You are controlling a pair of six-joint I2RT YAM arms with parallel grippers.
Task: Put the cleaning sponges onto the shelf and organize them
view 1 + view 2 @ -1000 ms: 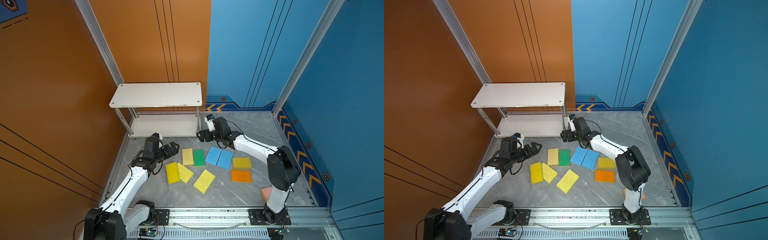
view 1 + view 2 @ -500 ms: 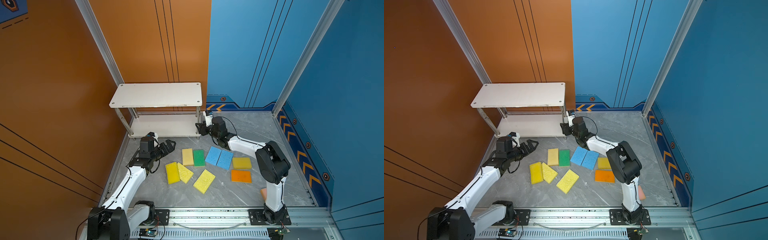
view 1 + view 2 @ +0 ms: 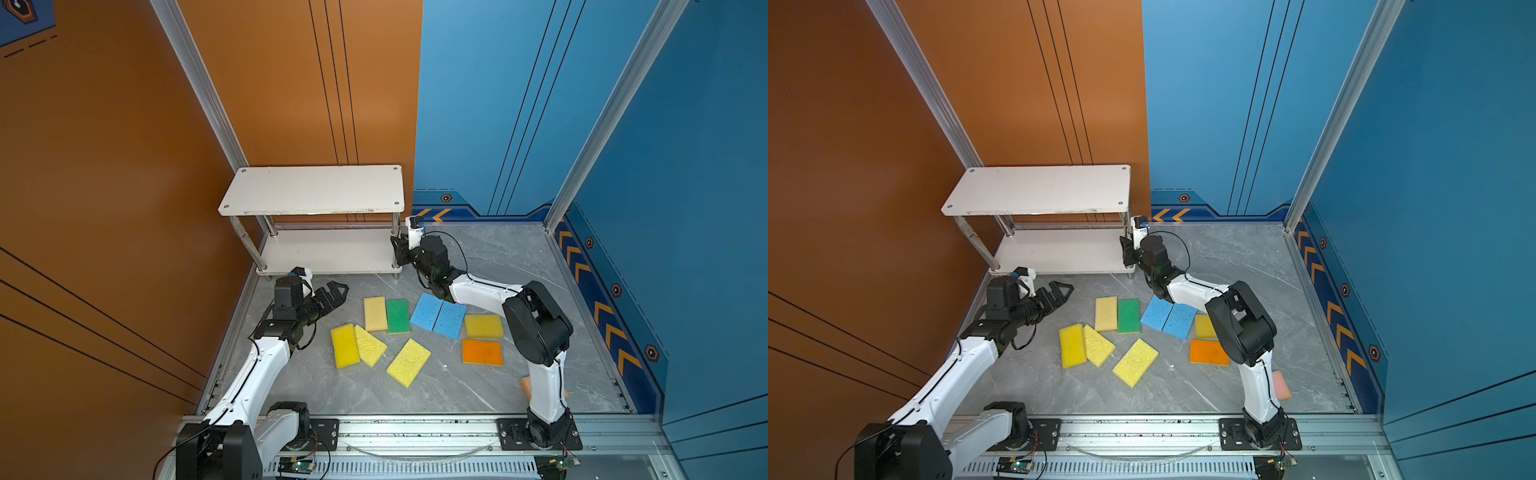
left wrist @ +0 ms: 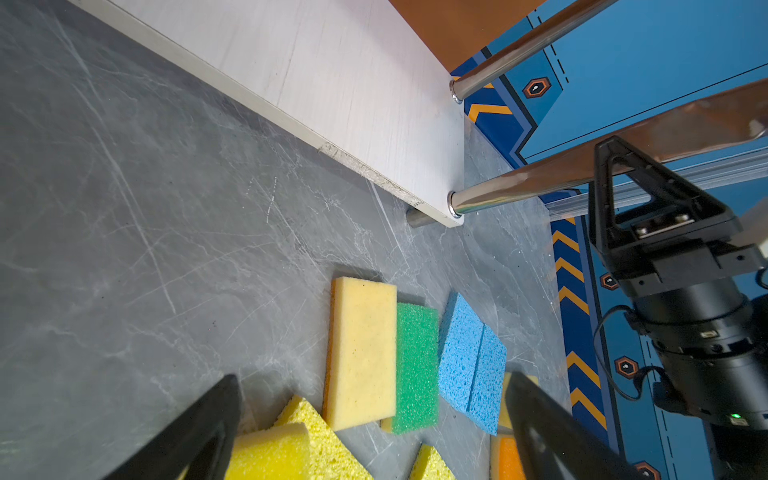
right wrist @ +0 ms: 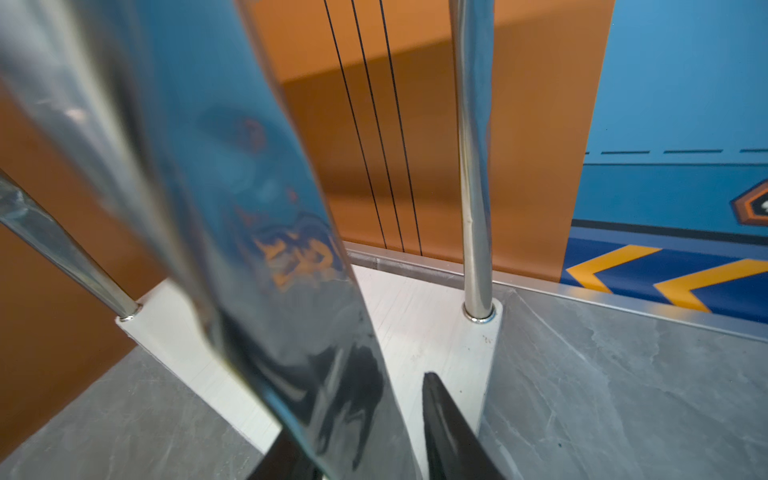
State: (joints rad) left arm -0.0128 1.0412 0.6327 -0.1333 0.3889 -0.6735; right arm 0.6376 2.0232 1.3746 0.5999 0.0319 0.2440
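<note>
In both top views: grey marbled floor (image 3: 498,257), closed in by an orange wall (image 3: 124,166) at left and back and a blue wall (image 3: 685,208) at back and right, with a metal rail (image 3: 415,428) along the near edge. White shelf (image 3: 311,195) (image 3: 1038,189) in the far left corner, both boards bare. Sponges (image 3: 449,320) all down on the floor:
- beige (image 3: 375,313) touching green (image 3: 397,316)
- two blue (image 3: 426,311) edge to edge
- one yellow (image 3: 483,326) just behind orange (image 3: 482,352)
- three more yellow (image 3: 408,362) nearer the rail, two of them touching
- pink (image 3: 1282,385) half hidden behind the right arm (image 3: 1241,328)

Left arm (image 3: 249,374) stretched low from the rail toward the shelf. Left gripper (image 3: 343,295) (image 3: 1065,293) low over the floor between shelf and sponges, released wide and empty. Right arm bent sharply at the elbow, forearm passing low over the blue pair. Right gripper (image 3: 397,251) (image 3: 1125,251) at the shelf's front right post (image 3: 394,232).

In the left wrist view: scratched floor (image 4: 166,208), the lower board (image 4: 353,83), and beige, green and blue sponges framed by two widely parted fingers (image 4: 199,432). Right arm (image 4: 698,332) black and bulky beside the post (image 4: 540,178).

In the right wrist view: post (image 5: 249,208) large and blurred between two black fingers (image 5: 449,436), one of them mostly hidden behind it. Thin strip of board (image 5: 415,332) showing between the post and the other finger. Jaws astride the post; cannot tell whether clenched on it.
</note>
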